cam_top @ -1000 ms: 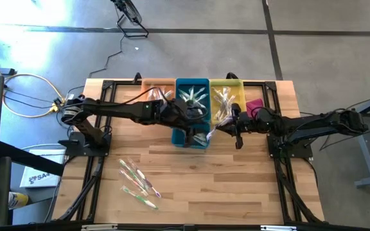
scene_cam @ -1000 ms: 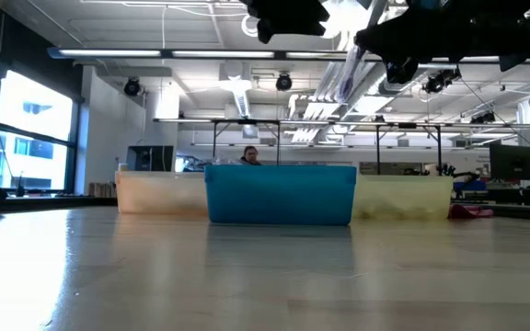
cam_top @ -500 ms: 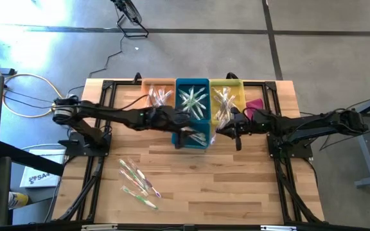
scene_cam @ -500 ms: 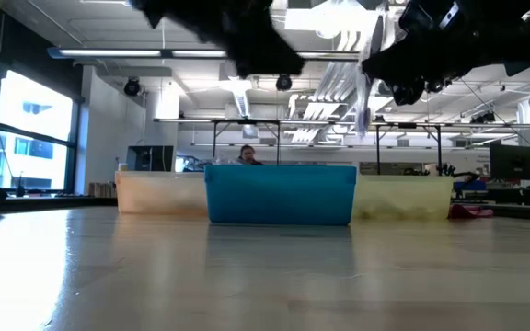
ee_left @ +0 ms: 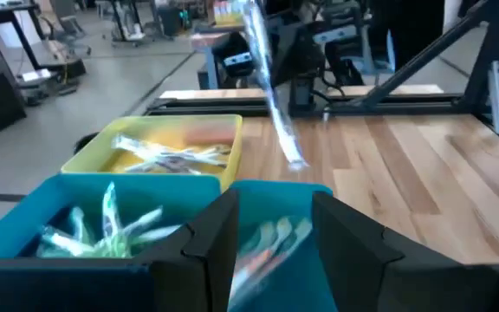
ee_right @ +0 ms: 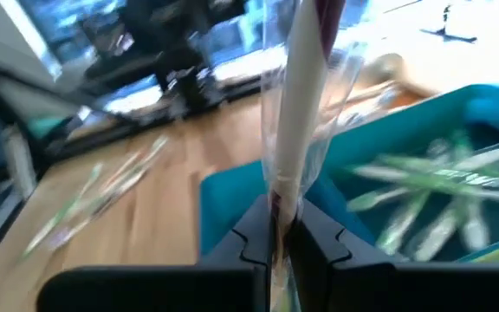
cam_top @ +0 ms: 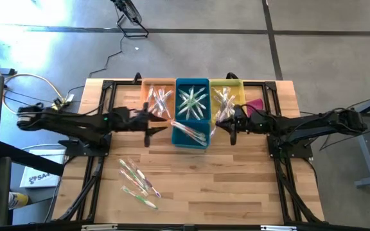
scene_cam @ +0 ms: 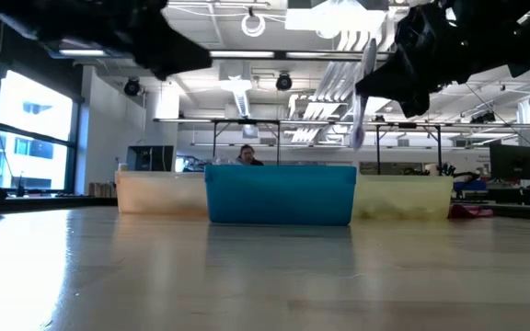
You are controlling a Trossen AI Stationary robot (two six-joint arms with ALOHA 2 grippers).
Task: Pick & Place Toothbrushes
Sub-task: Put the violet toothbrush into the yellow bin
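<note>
The right gripper's [cam_top: 230, 130] fingers are pinched tight on one clear-wrapped toothbrush [cam_top: 218, 120], seen from above over the seam between the blue plastic bin [cam_top: 191, 136] and the yellow plastic bin [cam_top: 234, 84]. The left gripper's [cam_top: 151, 126] fingers stand partly apart, holding nothing, beside the orange plastic bin [cam_top: 148, 85]. More wrapped toothbrushes fill all three bins, and a loose cluster of them [cam_top: 138, 181] lies on the wooden desk [cam_top: 236, 186] well apart from both arms. A pink cloth [cam_top: 254, 104] sits by the yellow bin.

From desk level, the held toothbrush hangs almost upright, its shiny wrapper pale, well above the blue bin's rim, below the right gripper [scene_cam: 403, 78]. A person shows far behind the bins.

Past the left arm's fingers [ee_left: 210, 234], parted over the blue bin, the same toothbrush dangles tilted above the desk.

The right wrist camera shows its white handle and crinkled wrapper rising straight out from between the closed fingers [ee_right: 314, 234].
</note>
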